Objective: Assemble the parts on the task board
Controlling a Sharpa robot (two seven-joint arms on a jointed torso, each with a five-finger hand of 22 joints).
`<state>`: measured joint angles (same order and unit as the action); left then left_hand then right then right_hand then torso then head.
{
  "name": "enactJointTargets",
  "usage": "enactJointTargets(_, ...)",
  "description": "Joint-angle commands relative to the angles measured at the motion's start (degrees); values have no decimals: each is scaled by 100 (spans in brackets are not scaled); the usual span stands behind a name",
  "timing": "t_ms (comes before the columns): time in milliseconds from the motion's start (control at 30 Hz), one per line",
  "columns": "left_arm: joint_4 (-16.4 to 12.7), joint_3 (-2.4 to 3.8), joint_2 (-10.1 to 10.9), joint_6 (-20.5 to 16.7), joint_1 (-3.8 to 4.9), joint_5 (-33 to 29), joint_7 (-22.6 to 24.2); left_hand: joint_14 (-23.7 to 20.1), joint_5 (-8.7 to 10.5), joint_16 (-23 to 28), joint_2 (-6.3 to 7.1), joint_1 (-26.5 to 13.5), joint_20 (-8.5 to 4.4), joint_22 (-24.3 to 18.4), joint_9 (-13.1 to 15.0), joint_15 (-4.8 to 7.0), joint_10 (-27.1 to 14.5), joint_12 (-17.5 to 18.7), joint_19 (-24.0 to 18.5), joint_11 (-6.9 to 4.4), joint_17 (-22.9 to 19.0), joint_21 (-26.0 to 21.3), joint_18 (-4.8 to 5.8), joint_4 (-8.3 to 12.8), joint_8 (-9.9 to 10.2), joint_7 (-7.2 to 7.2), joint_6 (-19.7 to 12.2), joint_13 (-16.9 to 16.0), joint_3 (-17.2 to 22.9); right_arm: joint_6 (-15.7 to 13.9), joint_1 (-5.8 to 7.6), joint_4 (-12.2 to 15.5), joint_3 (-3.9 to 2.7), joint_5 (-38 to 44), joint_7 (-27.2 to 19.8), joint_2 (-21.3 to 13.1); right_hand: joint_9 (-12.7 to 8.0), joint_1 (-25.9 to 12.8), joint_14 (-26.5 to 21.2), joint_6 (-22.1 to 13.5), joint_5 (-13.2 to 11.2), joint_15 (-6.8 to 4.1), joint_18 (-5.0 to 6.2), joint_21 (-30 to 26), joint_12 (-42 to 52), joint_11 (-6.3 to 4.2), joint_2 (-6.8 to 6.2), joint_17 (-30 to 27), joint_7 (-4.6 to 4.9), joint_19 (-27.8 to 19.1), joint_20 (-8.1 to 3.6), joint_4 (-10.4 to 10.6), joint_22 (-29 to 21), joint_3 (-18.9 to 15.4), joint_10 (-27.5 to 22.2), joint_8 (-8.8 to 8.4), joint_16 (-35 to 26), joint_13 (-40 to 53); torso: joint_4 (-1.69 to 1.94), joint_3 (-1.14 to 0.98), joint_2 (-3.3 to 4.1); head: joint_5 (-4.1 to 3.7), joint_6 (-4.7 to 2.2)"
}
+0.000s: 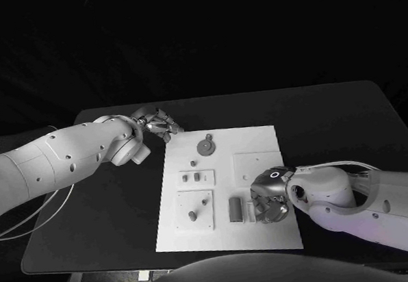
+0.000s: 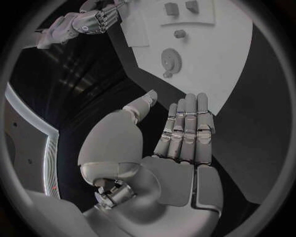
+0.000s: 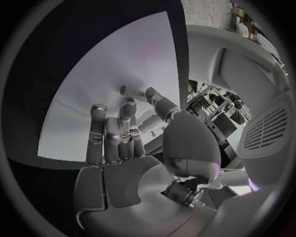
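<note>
The white task board [image 1: 254, 142] lies in the middle of the table. On it are a grey gear [image 1: 206, 145], two small blocks [image 1: 191, 177], a short peg [image 1: 192, 216] and a dark cylinder [image 1: 236, 208]. My left hand [image 1: 159, 125] hovers off the board's far left corner; in the left wrist view its fingers [image 2: 185, 128] are straight and together, the thumb apart, holding nothing, with the gear [image 2: 171, 59] beyond them. My right hand [image 1: 269, 201] is over the board's near right part, beside the cylinder. Its fingers [image 3: 114, 133] reach out over the board [image 3: 111, 84] and hold a small round peg between thumb and fingertips.
The black table [image 1: 340, 118] reaches well beyond the board on the left, right and far sides. A raised square plate [image 1: 258, 160] sits on the board just beyond my right hand. A thin cable [image 1: 34, 212] hangs under my left arm at the table's left edge.
</note>
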<state>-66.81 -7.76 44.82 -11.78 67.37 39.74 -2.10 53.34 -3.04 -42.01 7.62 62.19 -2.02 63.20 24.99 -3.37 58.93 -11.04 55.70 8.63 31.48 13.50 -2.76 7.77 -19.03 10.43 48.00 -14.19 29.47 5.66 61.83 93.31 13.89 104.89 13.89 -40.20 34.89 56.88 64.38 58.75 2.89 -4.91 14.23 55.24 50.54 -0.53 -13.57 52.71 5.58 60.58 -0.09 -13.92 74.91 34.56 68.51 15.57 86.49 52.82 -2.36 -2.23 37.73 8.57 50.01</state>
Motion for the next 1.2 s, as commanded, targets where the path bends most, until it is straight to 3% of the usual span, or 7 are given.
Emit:
enactJointTargets(33, -17, 2, -3, 62, 5, 5, 28, 44, 17, 27, -26, 39, -14, 5, 9, -12, -33, -26, 39, 12, 8, -31, -85, 6, 23, 7, -22, 10, -21, 72, -59, -67, 29, 468, 37, 5, 13, 76, -17, 23, -5, 13, 77, 4, 41, -40, 120, -1, -19, -9, -22, -21, 29, 28, 22, 19, 18, -18, 2, 4, 0, 1, -1)
enactJointTargets(367, -15, 1, 0, 72, 5, 5, 31, 45, 17, 29, -29, 40, -14, 6, 9, -12, -32, -28, 40, 11, 11, -32, -85, 6, 23, 7, -22, 10, -22, 312, -85, -121, 29, 759, 129, 40, 46, 254, 4, 236, -4, 24, 77, 21, 33, -110, 365, -16, -94, -5, -29, -158, 44, 23, 48, 114, 26, -63, 5, 8, 0, -7, -1)
enactJointTargets(467, -16, 1, 2, 72, 5, 5, 32, 45, 18, 29, -30, 40, -14, 7, 9, -12, -32, -29, 41, 11, 12, -32, -86, 6, 23, 7, -22, 11, -23, 434, -85, -140, 29, 835, 248, 34, 43, 228, 6, 256, -5, 29, 77, 23, 31, -116, 383, -19, -100, -6, -22, -159, 45, -2, 49, 116, 27, -71, 3, 8, -2, -4, -1)
enactJointTargets(600, -15, 1, 4, 71, 5, 5, 34, 46, 17, 30, -32, 40, -14, 7, 10, -12, -31, -30, 41, 11, 14, -32, -86, 6, 23, 7, -21, 11, -24, 365, -85, -134, 29, 901, 364, 28, 31, 137, 10, 265, -5, 36, 77, 22, 28, -118, 370, -24, -102, -2, -11, -103, 44, -42, 51, 106, 28, -84, 3, 11, -2, -10, -1)
enactJointTargets(967, -14, 1, 12, 80, 4, 6, 34, 48, 18, 31, -35, 39, -14, 8, 10, -11, -30, -32, 42, 11, 18, -33, -86, 6, 23, 7, -22, 11, -26, 134, -84, -20, 28, 934, 605, -24, -18, -491, 45, 269, -4, 27, 77, 1, 23, -127, 141, -53, -109, 41, -38, 510, 16, -52, 64, 54, 28, -136, 8, 11, -1, -13, -1)
enactJointTargets(1200, -10, 1, 11, 88, 4, 6, 36, 50, 17, 33, -38, 39, -15, 9, 10, -11, -29, -35, 44, 10, 21, -34, -86, 5, 24, 7, -22, 12, -28, 163, -84, 25, 26, 923, 656, -68, -14, -537, 85, 298, -4, 21, 77, 7, 32, -134, 240, -13, -116, 60, -46, 603, 15, -17, 83, 66, 36, -139, 9, 10, -2, -18, -1)
